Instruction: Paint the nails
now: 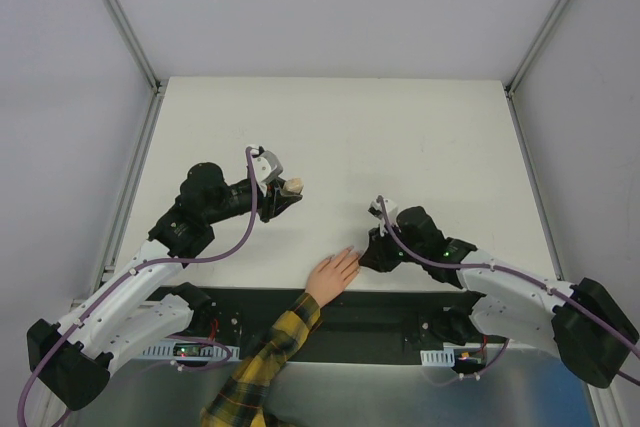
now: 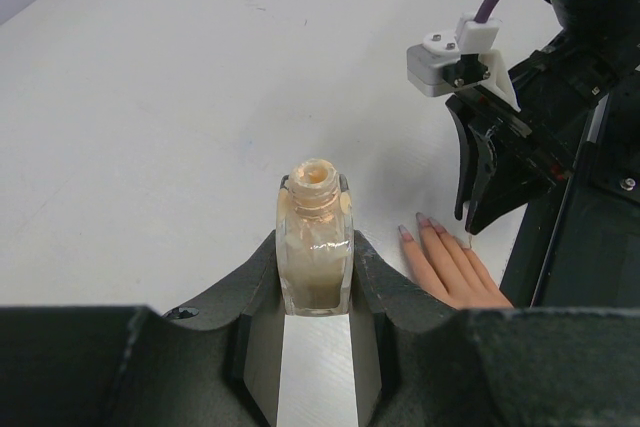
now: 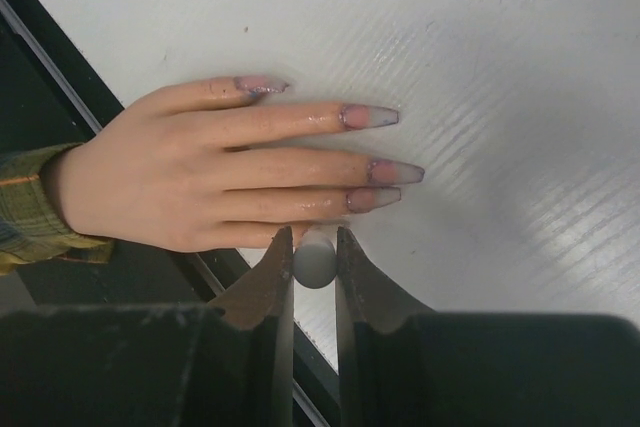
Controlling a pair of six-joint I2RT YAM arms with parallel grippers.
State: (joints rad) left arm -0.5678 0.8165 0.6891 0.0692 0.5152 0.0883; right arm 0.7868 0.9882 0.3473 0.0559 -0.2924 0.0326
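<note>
right gripper [image 3: 314, 243] fingers nearly closed, pinching a small grey round piece [image 3: 315, 265], tip just beside the hand's [image 3: 190, 182] closest finger. hand lies flat at near edge of white table [image 1: 400, 127], wrist over black strip [image 3: 50, 67], plaid sleeve [image 3: 25, 217] behind. nails [image 3: 370, 117] long, pinkish-lilac, pointing onto bare table surface. left gripper [image 2: 316, 237] clamped on open beige bottle [image 2: 316, 272], apart from hand.

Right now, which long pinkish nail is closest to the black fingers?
The lowest nail in the right wrist view, just above the right fingers; others lie higher.
</note>
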